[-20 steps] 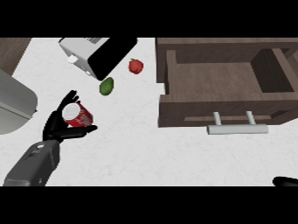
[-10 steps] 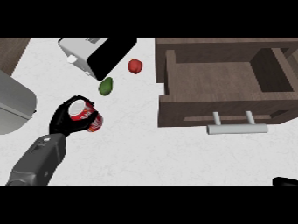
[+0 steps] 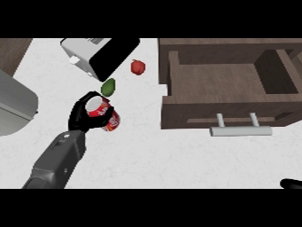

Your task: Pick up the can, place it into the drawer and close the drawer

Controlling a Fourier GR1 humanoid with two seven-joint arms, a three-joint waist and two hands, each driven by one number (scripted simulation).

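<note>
On the worktop (image 3: pixel 179 155), one can (image 3: pixel 107 116), one open drawer (image 3: pixel 231 84), one toaster (image 3: pixel 98 55), one red fruit (image 3: pixel 138 66) and one green fruit (image 3: pixel 108 86), possibly vegetables instead, are counted. Toward the left edge, the can is gripped by the left hand (image 3: pixel 78 116), whose fingers and thumb are curled round it. The can is tilted and shows on the hand's drawer side, well apart from the drawer and just beside the green fruit. At the near right corner, only part of the right hand (image 3: pixel 300 184) is seen; its state cannot be told.
</note>
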